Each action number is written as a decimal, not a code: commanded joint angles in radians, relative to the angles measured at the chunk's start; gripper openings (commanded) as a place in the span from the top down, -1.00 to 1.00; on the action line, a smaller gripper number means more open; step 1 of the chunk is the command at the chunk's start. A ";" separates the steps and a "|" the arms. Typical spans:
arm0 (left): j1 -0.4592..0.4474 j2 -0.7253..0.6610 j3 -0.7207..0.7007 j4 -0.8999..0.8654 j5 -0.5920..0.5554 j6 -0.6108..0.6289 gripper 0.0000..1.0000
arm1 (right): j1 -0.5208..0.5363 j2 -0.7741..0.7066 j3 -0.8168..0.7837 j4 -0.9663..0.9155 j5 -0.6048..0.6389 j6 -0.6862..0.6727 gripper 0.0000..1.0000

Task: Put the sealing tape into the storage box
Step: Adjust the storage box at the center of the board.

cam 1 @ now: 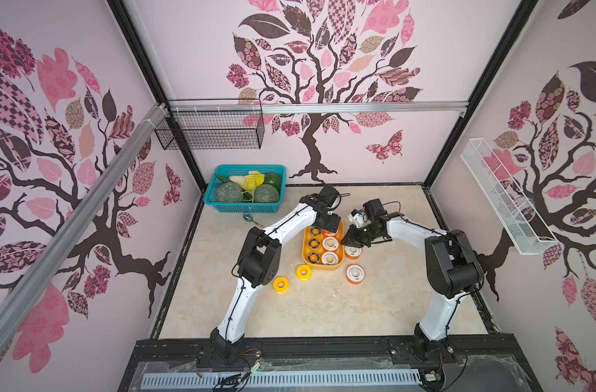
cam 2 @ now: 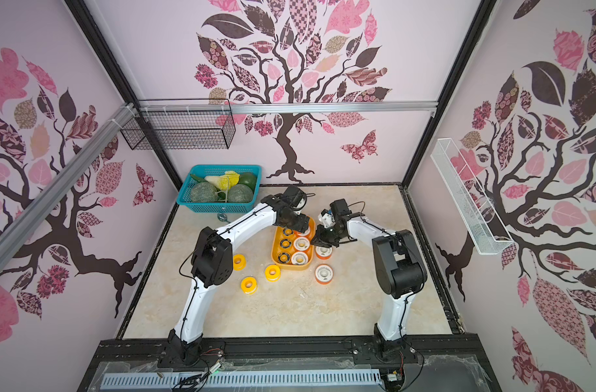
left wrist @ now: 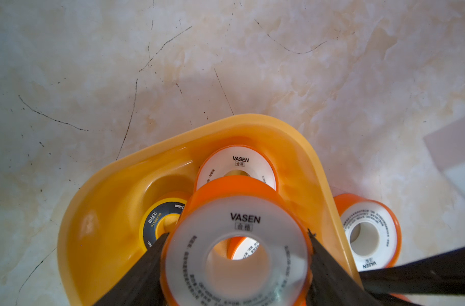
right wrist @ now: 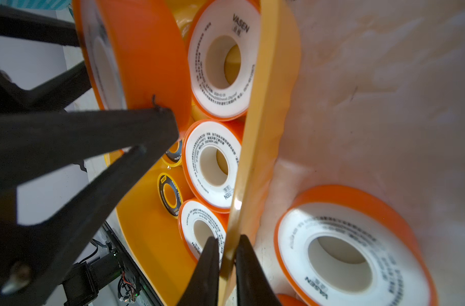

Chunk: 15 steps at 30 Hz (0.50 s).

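Note:
The orange-yellow storage box point(cam 1: 323, 268) point(cam 2: 291, 267) sits mid-table and holds several rolls, black-and-yellow ones point(cam 1: 312, 243) on its left side and orange-and-white ones point(cam 1: 330, 243) on its right. My left gripper point(cam 1: 330, 225) point(left wrist: 238, 234) is shut on an orange VASEN sealing tape point(left wrist: 244, 209) point(right wrist: 152, 53), held roughly flat above the box's far end. My right gripper point(cam 1: 344, 241) point(right wrist: 228, 238) is shut on the box's right wall point(right wrist: 260, 106). Two orange rolls point(cam 1: 352, 251) point(cam 1: 355, 273) lie outside to the box's right. Yellow rolls point(cam 1: 303, 272) point(cam 1: 281, 284) lie near its front left.
A teal basket point(cam 1: 245, 190) of vegetables stands at the back left, with a small spoon point(cam 1: 252, 219) in front of it. A black wire basket point(cam 1: 210, 129) hangs on the back wall. A white mesh rack point(cam 1: 503, 197) hangs on the right wall.

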 commanded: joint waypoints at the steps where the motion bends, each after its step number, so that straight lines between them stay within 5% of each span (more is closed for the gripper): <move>1: 0.004 0.033 0.034 -0.013 -0.002 0.000 -0.39 | 0.013 0.021 0.043 -0.007 -0.017 -0.002 0.65; 15: 0.005 0.088 0.085 -0.025 0.039 -0.013 -0.40 | 0.016 0.027 0.047 -0.022 -0.014 -0.012 0.64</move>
